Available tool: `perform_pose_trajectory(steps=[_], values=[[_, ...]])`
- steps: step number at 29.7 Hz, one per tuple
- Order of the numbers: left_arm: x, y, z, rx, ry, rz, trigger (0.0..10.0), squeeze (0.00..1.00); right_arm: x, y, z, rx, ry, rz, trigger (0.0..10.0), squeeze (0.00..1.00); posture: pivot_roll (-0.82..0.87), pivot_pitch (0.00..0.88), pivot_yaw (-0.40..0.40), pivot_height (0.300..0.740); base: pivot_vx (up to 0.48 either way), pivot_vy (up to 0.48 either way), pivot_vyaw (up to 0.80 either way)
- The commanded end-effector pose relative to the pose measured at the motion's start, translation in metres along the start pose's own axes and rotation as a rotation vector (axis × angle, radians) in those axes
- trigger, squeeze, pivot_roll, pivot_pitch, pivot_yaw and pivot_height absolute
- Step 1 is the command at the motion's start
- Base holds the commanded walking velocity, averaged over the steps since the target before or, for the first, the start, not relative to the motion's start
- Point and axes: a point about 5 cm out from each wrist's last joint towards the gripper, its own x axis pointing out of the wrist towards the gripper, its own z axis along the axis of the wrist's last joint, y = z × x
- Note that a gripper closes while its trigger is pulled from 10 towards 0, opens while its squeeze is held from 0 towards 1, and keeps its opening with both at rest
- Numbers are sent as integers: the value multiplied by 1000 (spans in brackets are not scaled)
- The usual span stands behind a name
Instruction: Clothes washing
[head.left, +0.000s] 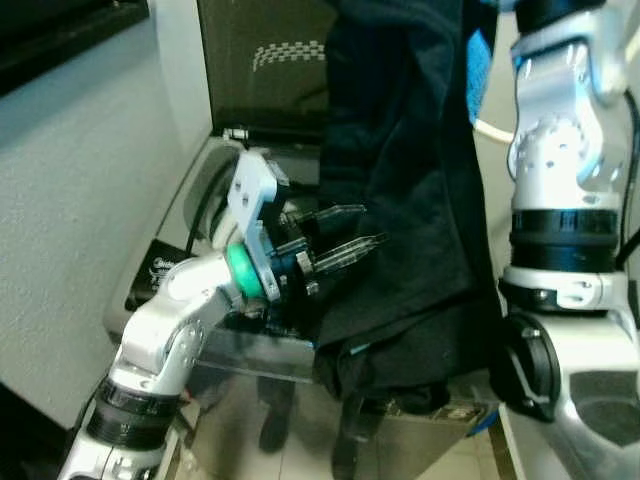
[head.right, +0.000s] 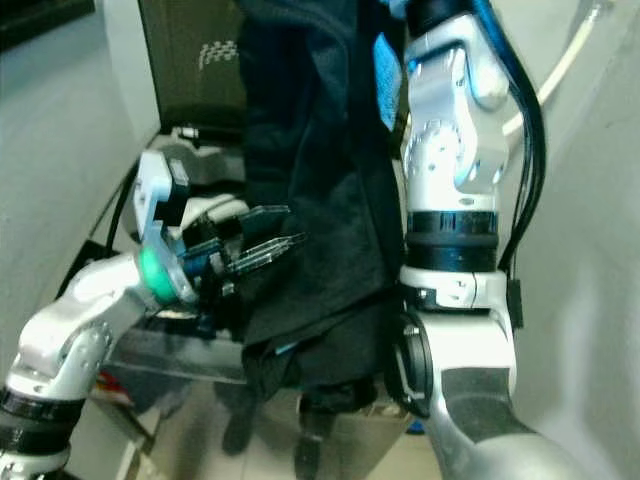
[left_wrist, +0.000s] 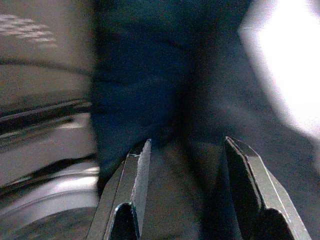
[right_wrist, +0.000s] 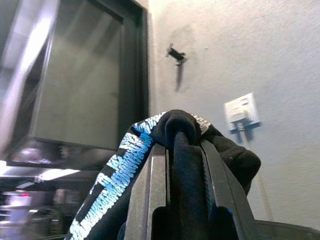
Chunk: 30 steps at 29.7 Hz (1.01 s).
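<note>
Pale textured wall (right_wrist: 260, 55) with white socket (right_wrist: 242, 111)

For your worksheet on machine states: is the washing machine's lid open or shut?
Open. The lid stands upright behind the washing machine's rim, while the dark garment hangs from the right tool above it.

washer drum (head.left: 250, 345) hidden by garment (head.left: 400, 200)

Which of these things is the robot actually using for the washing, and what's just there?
In use:
- black garment, held up by right gripper
- open washing machine
- left gripper, open beside the garment

Just there:
- wall socket
- white cable
</note>
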Motion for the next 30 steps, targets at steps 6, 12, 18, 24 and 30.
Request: perform_pose_trajectory(steps=[6, 12, 18, 24, 30], values=[[-1, 67, 23, 141, 31, 278, 10000, 0, -22, -22, -4, 38, 43, -57, 10000, 0, 1, 56, 45, 740, 0, 0, 0], [-16, 107, 66, 391, -13, 675, 10000, 0, -44, -36, -17, -5, 138, -91, 10000, 0, -4, 60, 54, 740, 0, 0, 0], [-27, 117, 93, 531, -69, 781, 10000, 0, -70, -42, -52, -215, 342, -81, 10000, 0, 3, 62, 54, 740, 0, 0, 0], [-22, 103, 85, 590, -110, 654, 10000, 0, -101, -14, -95, -553, 600, 252, 10000, 0, 18, 63, 42, 740, 0, 0, 0], [-10, 68, 60, 537, -123, 422, 10000, 0, -120, -6, -107, -700, 740, 480, 10000, 0, 16, 60, 40, 740, 0, 0, 0]])
